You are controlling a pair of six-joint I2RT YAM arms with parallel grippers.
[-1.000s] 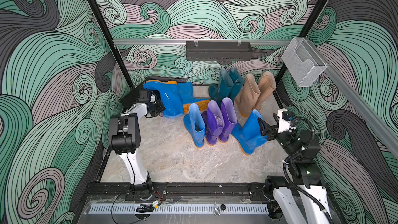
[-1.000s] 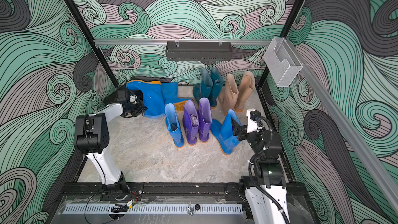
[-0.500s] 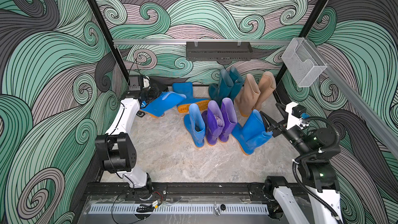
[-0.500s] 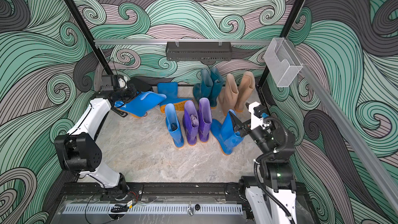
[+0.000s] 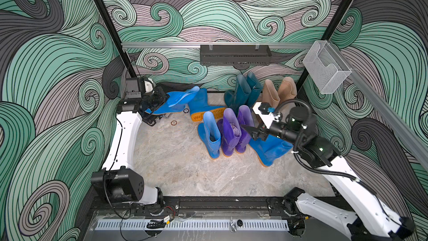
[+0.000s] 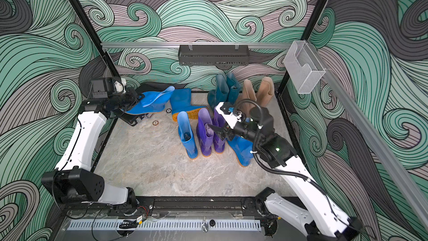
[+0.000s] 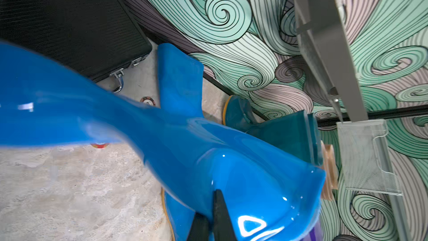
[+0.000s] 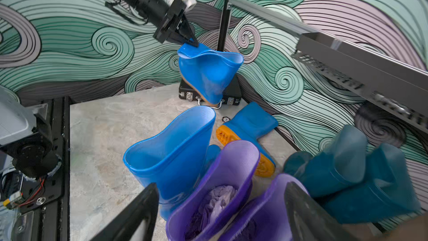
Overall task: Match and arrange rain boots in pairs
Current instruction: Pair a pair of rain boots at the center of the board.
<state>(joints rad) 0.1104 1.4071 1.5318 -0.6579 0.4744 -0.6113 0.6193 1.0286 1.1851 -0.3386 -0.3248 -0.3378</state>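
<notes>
- The left gripper [image 8: 188, 41] is pinched tight on the cuff rim of the lifted blue boot [image 8: 208, 75], which hangs from that grip over the black case [image 8: 231, 92] in the far left corner; whether its toe touches the case cannot be told
- The black case lies flat and shut, its latches and metal handle facing the open floor [image 5: 185, 172], so its contents are hidden
- The right gripper [image 8: 221, 186] has its jaws spread wide and grips nothing; it hovers just over the cuffs of the purple boots [image 5: 230, 135]
- The purple boots stand upright side by side mid-floor; the left one holds crumpled lilac stuffing [image 8: 215, 202] in its shaft, while the other's inside is too dark to judge
- The upright blue boot [image 5: 212, 135] stands touching the purple pair on their left, its shaft open to the camera
- The fallen blue boot [image 5: 201, 103] lies on its side behind them, orange sole showing
- The fourth blue boot [image 5: 268, 150] stands right of the purple pair, partly hidden beneath the right arm
- The teal boots [image 5: 242, 91] stand together against the back wall, with the beige boots [image 5: 269, 93] just beside them towards the right corner
- Two small round discs [image 5: 173, 122] lie on the floor near the case
- A dark metal tray [image 5: 235, 54] hangs on the back rail and a white mesh holder [image 5: 325, 68] on the right rail; the tray's inside cannot be seen
</notes>
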